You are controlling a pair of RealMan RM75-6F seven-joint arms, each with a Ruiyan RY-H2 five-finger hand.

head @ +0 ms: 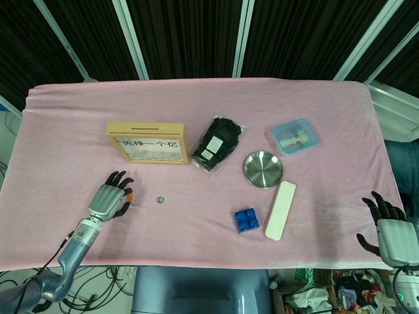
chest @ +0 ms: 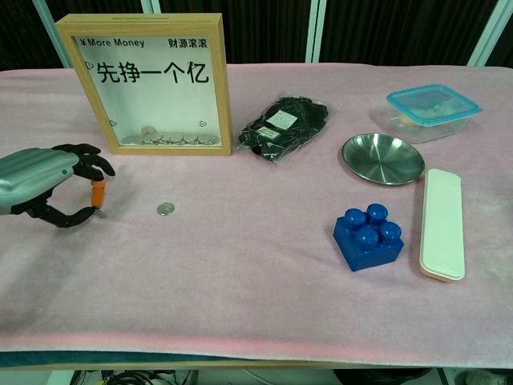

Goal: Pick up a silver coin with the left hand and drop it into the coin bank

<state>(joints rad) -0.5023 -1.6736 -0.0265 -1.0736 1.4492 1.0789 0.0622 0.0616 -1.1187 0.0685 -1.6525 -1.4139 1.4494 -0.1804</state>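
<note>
Left hand (chest: 50, 184) sits low over the pink tabletop (head: 78, 124) at the near left, palm down, fingers curled with thumb opposed below them. A small silver coin is held between the thumb and an orange fingertip (chest: 97, 192) that points down at the cloth. In the head view the same left hand (head: 110, 198) lies left of the other coin, apart from it.

The other silver coin (chest: 165, 208) lies flat on the cloth, just right of the left hand and in front of the coin bank; head view shows the coin (head: 159, 199) as a small pale disc. Not touched by any finger.

Coin bank (chest: 145, 83): upright wood-framed box with clear front, printed "More Money" plus Chinese characters, a row of coins along its bottom inside. From the head view the coin bank (head: 148, 142) shows a slot on its top edge.

Right hand (head: 391, 232) at the far right edge of the tabletop, seen in head view only, fingers spread, empty.

Other items: black bag (chest: 285, 127) with white labels right of the bank; steel dish (chest: 382, 157); blue-lidded container (chest: 433, 111) behind the dish; blue brick (chest: 368, 237) in front of it; white case (chest: 443, 223) lying lengthwise just right of the brick.
</note>
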